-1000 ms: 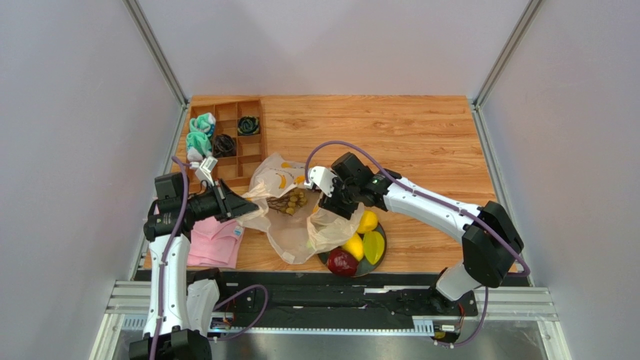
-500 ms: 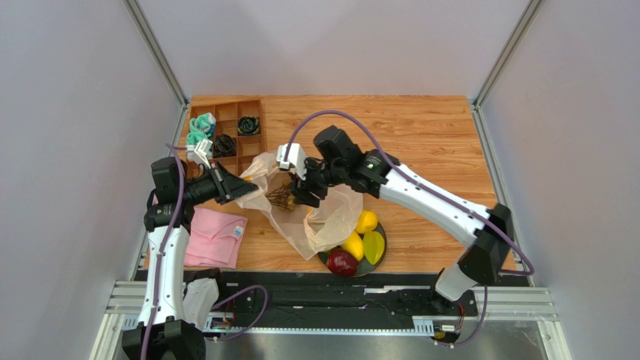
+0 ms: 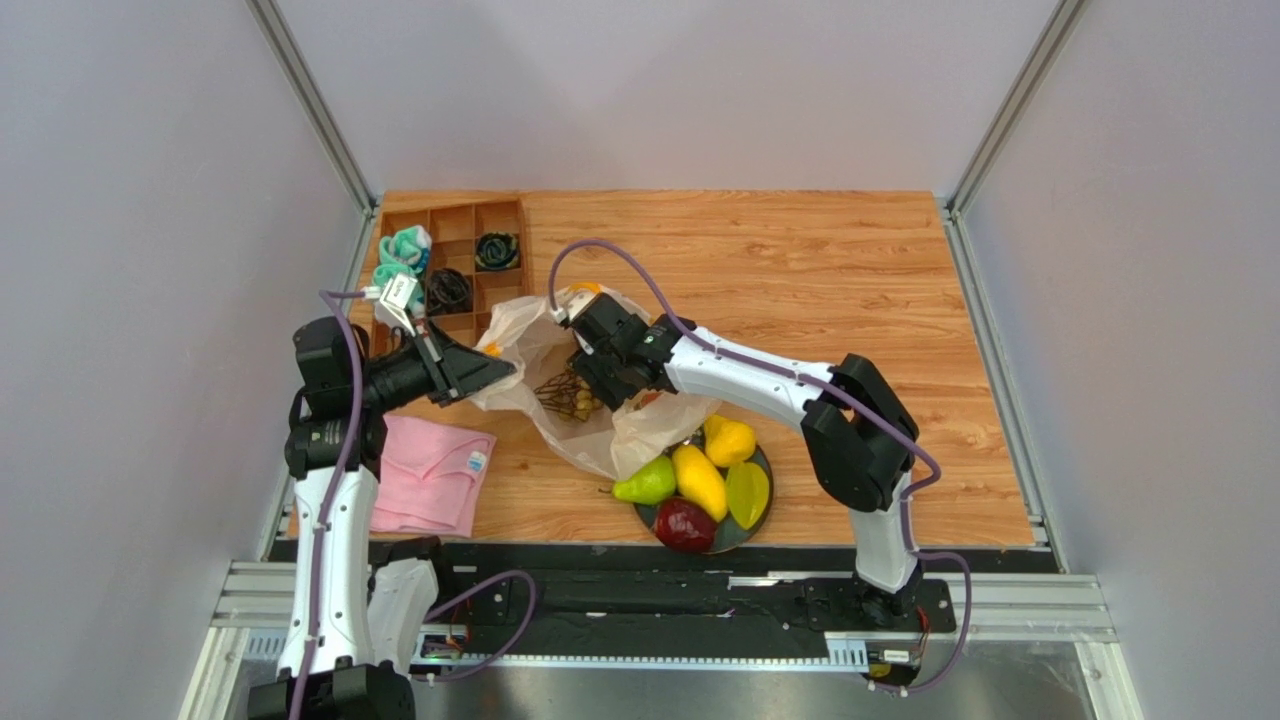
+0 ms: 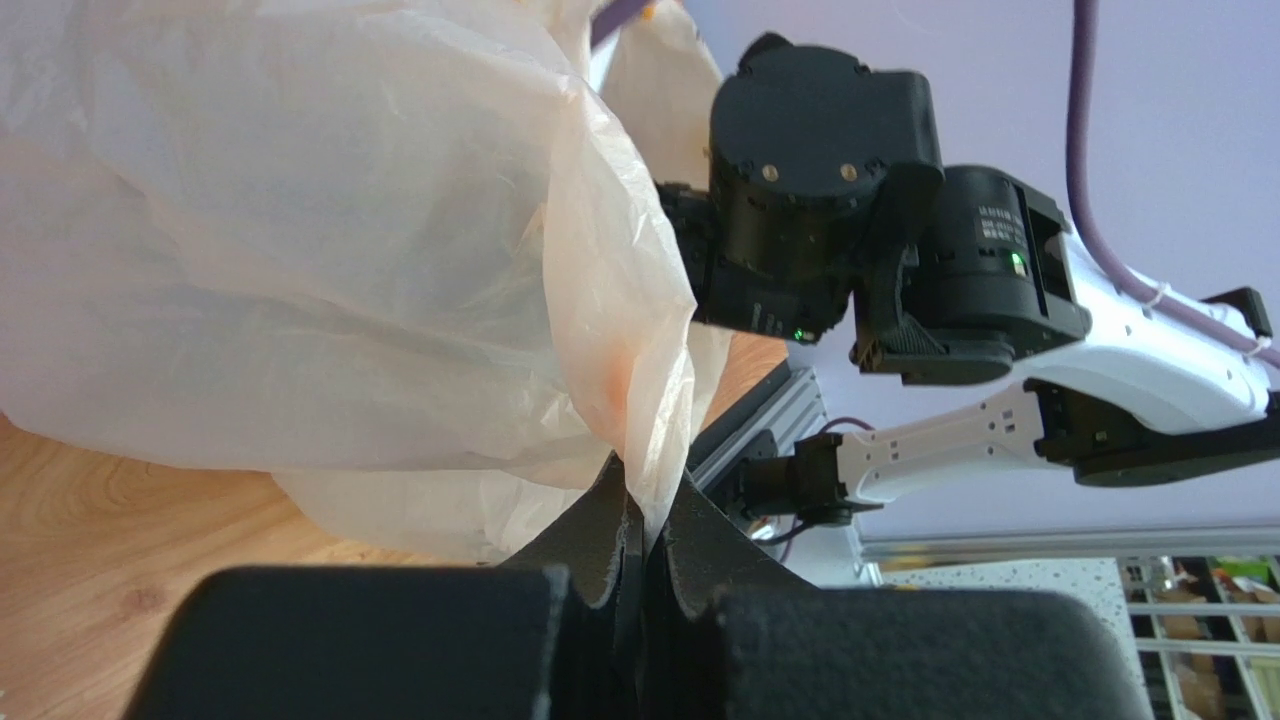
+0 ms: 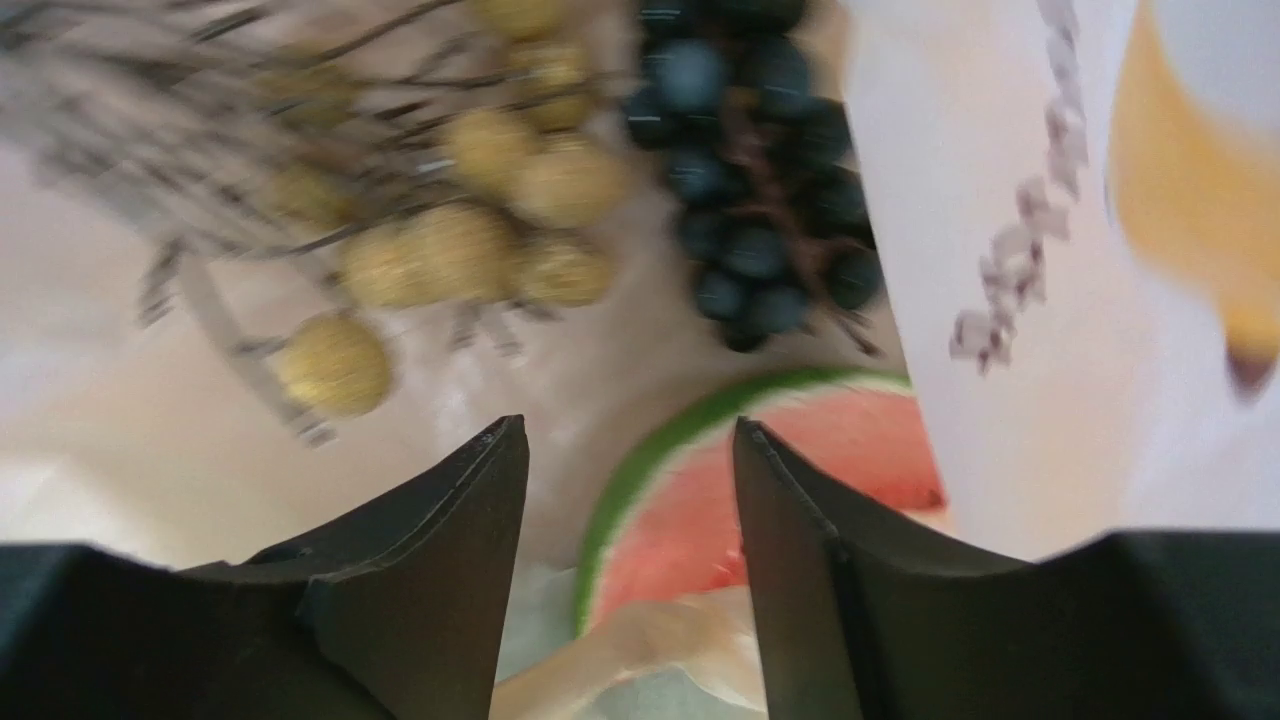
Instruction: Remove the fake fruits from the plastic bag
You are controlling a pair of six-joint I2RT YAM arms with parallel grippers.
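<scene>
The plastic bag (image 3: 526, 338) lies crinkled mid-table. My left gripper (image 3: 478, 375) is shut on its left edge and holds it up; the pinched film (image 4: 649, 450) shows in the left wrist view. My right gripper (image 3: 601, 383) is open at the bag's mouth. In the right wrist view its jaws (image 5: 631, 450) stand apart over a watermelon slice (image 5: 751, 480), with a yellow-brown longan bunch (image 5: 451, 240) and a purple grape bunch (image 5: 751, 195) beyond, all inside the bag (image 5: 1037, 300). A green pear (image 3: 645, 482), yellow mango (image 3: 700, 480), lemon (image 3: 730, 440) and dark red apple (image 3: 684, 525) lie on the plate (image 3: 763, 495).
A wooden divided tray (image 3: 451, 278) with rolled teal and black socks stands at the back left. A folded pink cloth (image 3: 428, 473) lies at the front left. The right arm (image 3: 751, 375) stretches across the table's middle.
My right gripper has moved left and down to the bag's mouth. The green pear now lies at the plate's left edge. The left gripper still holds the bag's edge.
</scene>
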